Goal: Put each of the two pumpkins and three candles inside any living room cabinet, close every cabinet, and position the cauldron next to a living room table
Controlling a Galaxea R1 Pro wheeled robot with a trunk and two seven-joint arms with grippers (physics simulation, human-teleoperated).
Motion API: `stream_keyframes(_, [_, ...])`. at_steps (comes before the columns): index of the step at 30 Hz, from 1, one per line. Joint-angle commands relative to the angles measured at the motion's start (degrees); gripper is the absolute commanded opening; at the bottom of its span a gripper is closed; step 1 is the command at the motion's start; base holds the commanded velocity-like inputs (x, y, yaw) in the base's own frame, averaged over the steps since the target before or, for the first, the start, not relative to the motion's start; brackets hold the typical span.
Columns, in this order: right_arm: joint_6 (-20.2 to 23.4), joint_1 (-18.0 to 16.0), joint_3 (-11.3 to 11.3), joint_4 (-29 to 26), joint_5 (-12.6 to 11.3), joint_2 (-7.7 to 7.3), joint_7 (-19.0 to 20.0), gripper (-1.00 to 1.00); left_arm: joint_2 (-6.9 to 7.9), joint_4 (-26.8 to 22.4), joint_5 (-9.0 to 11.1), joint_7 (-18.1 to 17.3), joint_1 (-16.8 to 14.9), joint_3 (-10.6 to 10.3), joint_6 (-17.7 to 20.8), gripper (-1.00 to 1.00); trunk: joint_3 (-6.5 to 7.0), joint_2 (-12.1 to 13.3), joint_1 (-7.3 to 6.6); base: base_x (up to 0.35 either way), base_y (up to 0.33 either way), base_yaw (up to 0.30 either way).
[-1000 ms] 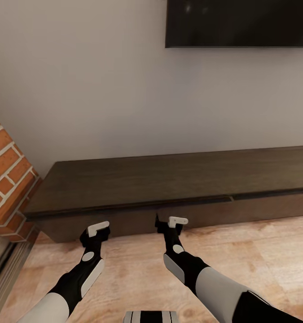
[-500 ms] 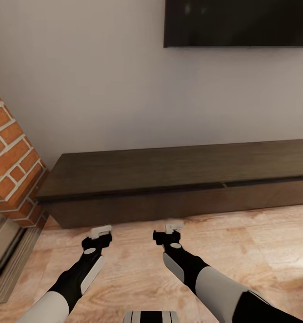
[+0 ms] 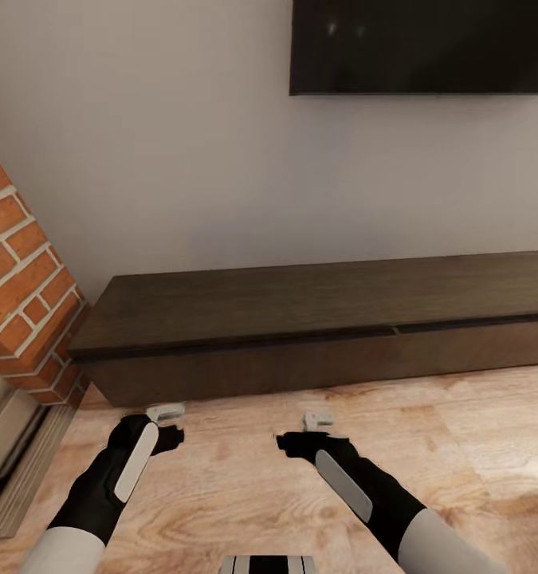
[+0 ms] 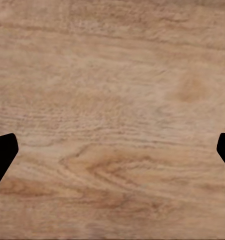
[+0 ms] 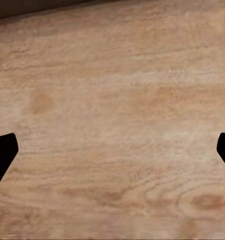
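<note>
Wall (image 3: pixel 181 159) w/ dark TV (image 3: pixel 424 46) at its top right edge. Brick fireplace (image 3: pixel 21 295) at left. Wood floor (image 3: pixel 460 446) in front.

Cabinet (image 3: pixel 316 323) sits on the floor against the wall, just right of the brick. Long axis runs left-right along the wall, fronts face the robot. Both drawer fronts look flush, seam roughly mid-front, so it reads as closed. Top is bare.

Progress, as a guess: whatever is in the drawers is hidden, so can't tell how many pumpkins/candles are stowed. Cabinet-closed part looks OK here. Cauldron by a table can't be judged from these views.

Left gripper (image 3: pixel 166 414) hangs over the floor near the cabinet's left front corner, apart from it; fingers (image 4: pixel 2 155) spread wide, nothing btwn them, bare floor below.

Right gripper (image 3: pixel 318 419) over the floor in front of the cabinet's mid-front, also apart; fingers (image 5: pixel 2 155) spread wide, empty. A dark strip of cabinet base shows at the edge of the right wrist view.
</note>
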Motion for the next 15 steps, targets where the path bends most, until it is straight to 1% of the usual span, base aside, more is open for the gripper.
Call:
stream_keyframes(1, [-0.05, 2.03, -0.48, -2.01, -1.62, -1.59, -0.53, 1.0, 0.04, -0.11, 0.58, 0.59, 0.79, -0.08, 0.24, 1.0, 0.19, 0.0, -0.04, 0.0, 0.0, 0.0])
stream_keyframes(3, [-0.19, 6.5, -2.97, -4.99, -4.33, -4.44, -0.39, 1.0, 0.03, -0.17, 0.62, 0.61, 2.23, 0.03, 0.23, 1.0, 0.63, 0.02, -0.09, 0.0, 0.0, 0.0])
stream_keyframes(5, [-0.25, 10.88, -6.4, -6.51, -6.82, -6.67, -0.14, 1.0, 0.02, -0.19, 0.61, 0.63, 3.51, 0.07, 0.05, 1.0, 1.07, 0.05, -0.14, 0.0, 0.0, 0.0])
stream_keyframes(6, [-0.22, 13.48, -8.65, -7.01, -7.68, -7.63, -0.04, 1.0, 0.0, -0.18, 0.55, 0.62, 4.31, 0.08, -0.13, 1.0, 1.3, 0.06, -0.16, 0.0, 0.0, 0.0])
stream_keyframes(7, [-0.16, 14.7, -9.62, -7.06, -7.91, -8.0, -0.01, 1.0, -0.06, -0.11, 0.49, 0.65, 4.79, 0.09, -0.25, 1.0, 1.52, 0.08, -0.19, 0.0, 0.0, 0.0])
stream_keyframes(9, [-0.16, 16.0, -10.66, -7.17, -8.2, -8.39, 0.01, 1.0, -0.12, 0.04, 0.29, 0.7, 5.46, 0.09, -0.38, 1.0, 1.96, 0.1, -0.24, 0.0, 0.0, 0.0])
stream_keyframes(11, [-0.11, 16.55, -11.08, -7.5, -8.3, -8.55, -0.02, 1.0, -0.11, 0.1, 0.11, 0.75, 5.77, 0.11, -0.48, 1.0, 2.33, 0.84, -0.65, 0.0, 0.0, 0.0])
stream_keyframes(15, [-0.23, 16.87, -11.16, -7.62, -8.27, -8.4, -0.13, 1.0, -0.33, 0.13, 0.13, 0.85, 5.94, -0.31, -0.59, 1.0, 3.04, 2.45, -1.53, 0.0, 0.0, 0.0])
